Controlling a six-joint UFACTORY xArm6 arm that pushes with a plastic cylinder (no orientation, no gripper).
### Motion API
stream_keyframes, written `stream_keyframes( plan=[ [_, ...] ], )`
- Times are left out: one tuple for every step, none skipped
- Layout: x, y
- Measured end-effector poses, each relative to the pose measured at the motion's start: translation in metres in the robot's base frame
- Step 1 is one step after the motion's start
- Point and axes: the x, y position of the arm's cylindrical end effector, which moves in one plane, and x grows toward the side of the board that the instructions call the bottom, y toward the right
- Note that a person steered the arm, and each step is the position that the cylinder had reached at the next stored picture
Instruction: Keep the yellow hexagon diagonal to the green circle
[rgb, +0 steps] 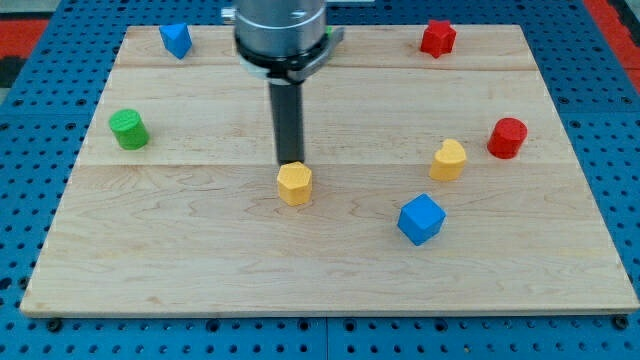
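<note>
**Rod Closes on Yellow Hexagon as Green Circle Waits Across the Board**

Camera view: my tip (290, 163) stands at the 12 o'clock edge of the yellow hexagon (294, 184), touching it or just short of touching; the angle does not settle which. The hexagon sits a little to the view's left of the centre of the wooden board (320, 280). The green circle (128, 130) stands well apart from it, out at roughly 10 o'clock, near the board's left edge.

As the blocks lie, the hexagon is already offset from the green circle both sideways and toward the view's bottom, so a diagonal relation loosely holds, though the sideways gap is much the larger. What is left, by my judgement, is to keep or tidy that line without sending the hexagon straight below or level with the circle. From where the tip stands, a push would likely drive the hexagon toward 6 o'clock.

There is no pincer on this arm: the dark rod has nothing to open or close and grips nothing, meeting a block only at its lower end.

Elsewhere, a second yellow block (448, 160) lies at 3 o'clock from the hexagon, a blue cube (421, 219) at about 4 o'clock, a red cylinder (507, 137) beyond, with a red block (437, 38) and a blue block (176, 40) along the top.
</note>
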Motion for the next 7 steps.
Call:
stream_keyframes(
  plan=[
    [0.002,-0.019],
    [-0.002,-0.011],
    [-0.002,0.027],
    [0.004,0.050],
    [0.031,0.026],
    [0.049,-0.019],
    [0.051,-0.057]
  ],
)
